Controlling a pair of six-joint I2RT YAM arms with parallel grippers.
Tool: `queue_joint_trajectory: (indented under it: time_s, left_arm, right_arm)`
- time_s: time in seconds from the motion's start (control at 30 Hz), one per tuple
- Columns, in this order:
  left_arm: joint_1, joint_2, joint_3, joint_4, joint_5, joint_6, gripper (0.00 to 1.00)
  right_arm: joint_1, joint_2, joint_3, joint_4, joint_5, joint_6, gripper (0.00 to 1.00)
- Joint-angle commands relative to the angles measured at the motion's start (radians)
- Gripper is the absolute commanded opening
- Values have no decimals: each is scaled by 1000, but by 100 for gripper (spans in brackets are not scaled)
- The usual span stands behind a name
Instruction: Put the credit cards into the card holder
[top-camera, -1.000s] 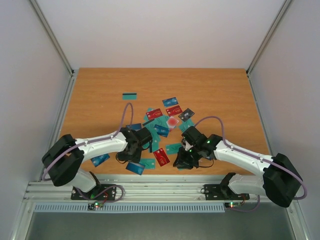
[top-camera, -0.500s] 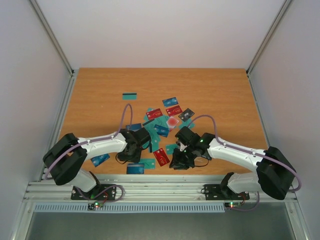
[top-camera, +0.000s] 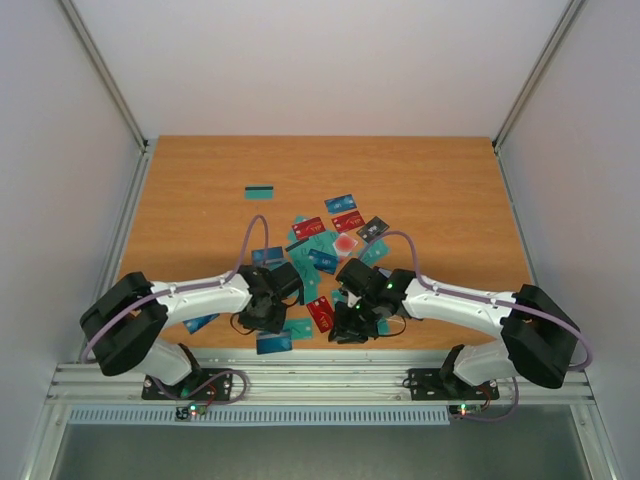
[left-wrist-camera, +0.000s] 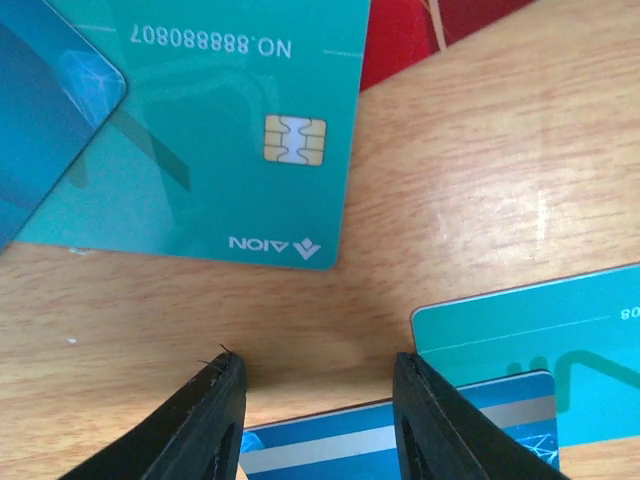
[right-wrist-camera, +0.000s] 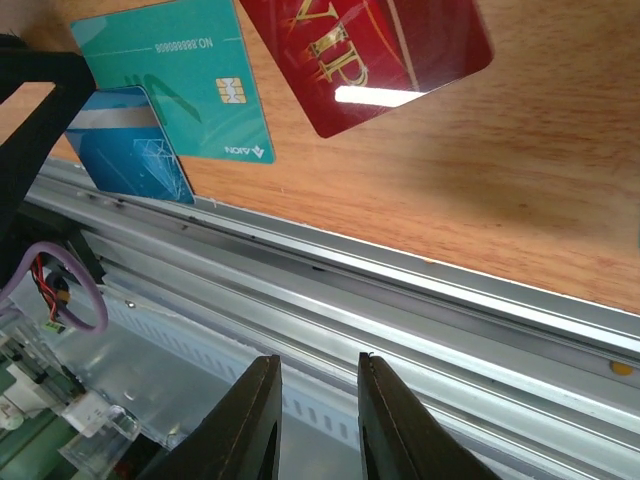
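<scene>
Credit cards (top-camera: 325, 245) lie loose on the wooden table (top-camera: 430, 180), spread from its middle to the near edge. One teal card with a dark stripe (top-camera: 260, 191) sits apart toward the far left.

Left gripper (left-wrist-camera: 318, 365) is low over the near edge of the pile with its jaws apart. The top edge of a blue striped card (left-wrist-camera: 400, 440) lies flat between the fingers; contact can't be told. Ahead of it is a teal card (left-wrist-camera: 200, 130) with a gold chip (left-wrist-camera: 295, 140). Its print is upside down in this view: "NO.88888807" and the "AION" logo at the corner. A second teal card (left-wrist-camera: 540, 340) at the right shows only partial digits.

Right gripper (right-wrist-camera: 318, 362) is at the near table edge, looking out over the aluminium rail (right-wrist-camera: 400, 300). Its jaws are slightly apart with nothing between the tips. A red card (right-wrist-camera: 370, 50) beside it has gold "VIP" lettering.

Card holder: can't make it out in any view.
</scene>
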Motion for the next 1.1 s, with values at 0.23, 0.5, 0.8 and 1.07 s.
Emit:
queue_joint_trajectory:
  time_s: [0.23, 0.5, 0.8, 1.07]
  left_arm:
    - [-21, -17, -59, 6, 63, -36, 42]
    - [-20, -54, 24, -88, -6, -12, 46]
    - [-18, -193, 30, -195, 7, -1, 35]
    - [-18, -115, -10, -154, 88, -11, 28]
  right_arm:
    - [46, 37, 21, 74, 22, 48, 24]
    - [119, 84, -33, 314, -10, 133, 38]
    - [167, 143, -52, 458, 6, 177, 46]
    - [168, 232, -58, 571, -23, 205, 48]
